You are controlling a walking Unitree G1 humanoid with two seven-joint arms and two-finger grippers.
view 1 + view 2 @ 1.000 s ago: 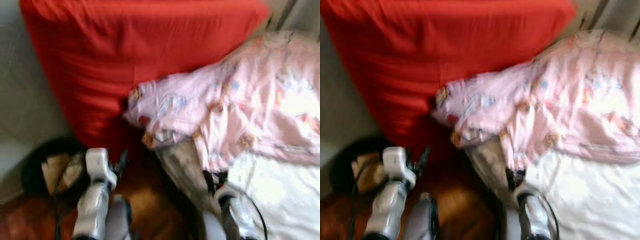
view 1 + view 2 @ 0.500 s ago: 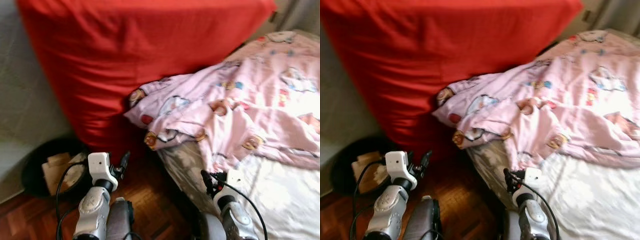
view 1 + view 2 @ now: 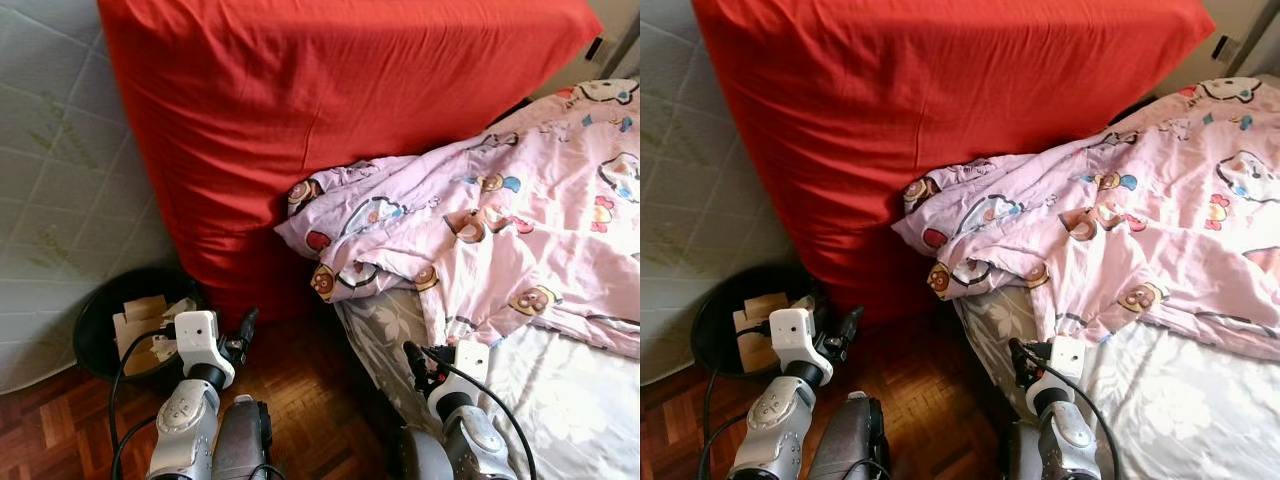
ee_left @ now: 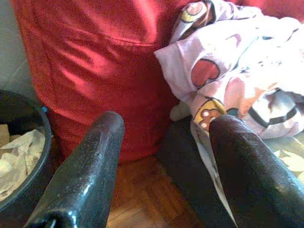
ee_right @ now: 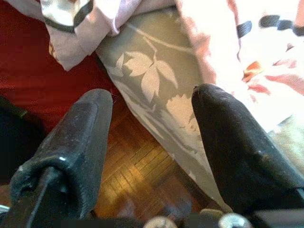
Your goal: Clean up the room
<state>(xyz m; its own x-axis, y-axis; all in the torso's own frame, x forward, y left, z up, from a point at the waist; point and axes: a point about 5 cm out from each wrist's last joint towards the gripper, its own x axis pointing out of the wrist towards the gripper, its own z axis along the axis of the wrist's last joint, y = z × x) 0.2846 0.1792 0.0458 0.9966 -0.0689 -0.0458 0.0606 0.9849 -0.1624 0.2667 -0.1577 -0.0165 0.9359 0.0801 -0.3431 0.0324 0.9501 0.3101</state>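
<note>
My left gripper (image 4: 164, 156) and right gripper (image 5: 152, 142), both spread and empty, are near the pink cartoon-print cotton blanket (image 3: 480, 225) ahead, so grasping it seems next.

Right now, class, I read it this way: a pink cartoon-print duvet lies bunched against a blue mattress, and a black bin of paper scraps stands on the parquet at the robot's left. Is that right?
Not quite. The mattress is red, not blue, as the left eye view shows. The rest holds: the pink cartoon-print duvet lies bunched against it, and the black bin of paper scraps stands on the parquet at the robot's left.
</note>
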